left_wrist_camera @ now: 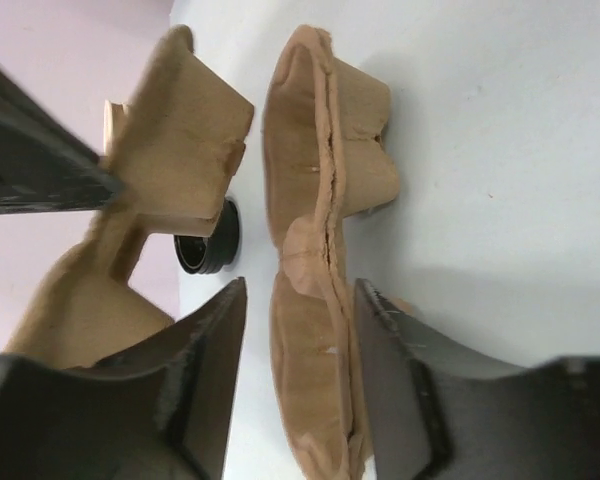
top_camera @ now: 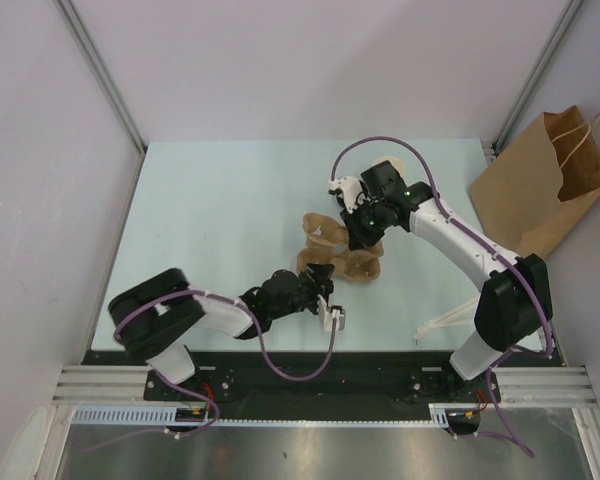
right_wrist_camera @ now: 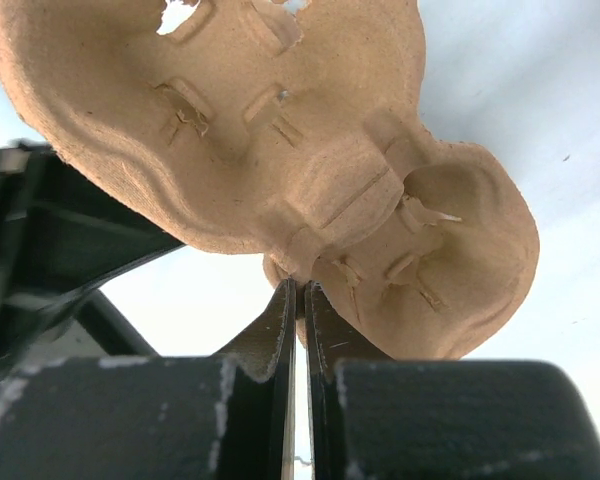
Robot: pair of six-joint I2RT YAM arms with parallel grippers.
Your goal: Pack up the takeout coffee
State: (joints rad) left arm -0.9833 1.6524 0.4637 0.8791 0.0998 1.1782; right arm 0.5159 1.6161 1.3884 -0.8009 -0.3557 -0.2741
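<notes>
- The takeout coffee cup shows only partly, behind the trays, left of the paper bag (top_camera: 540,190).
- My right gripper (right_wrist_camera: 298,290) is pinched tight on the rim of one pulp tray (right_wrist_camera: 280,150), mid-table and well left of the bag. Nothing sits in its two wells.
- My left gripper (left_wrist_camera: 300,290) stands parted astride the edge of a second tray (left_wrist_camera: 315,200), with a gap beside one finger. I see no grip there.
- I judge the trays want separating: draw them apart slowly, then lay one flat, wells up, toward the bag.
- The black cup (left_wrist_camera: 208,240) lies just behind the trays.
- The bag's inside is hidden.
</notes>
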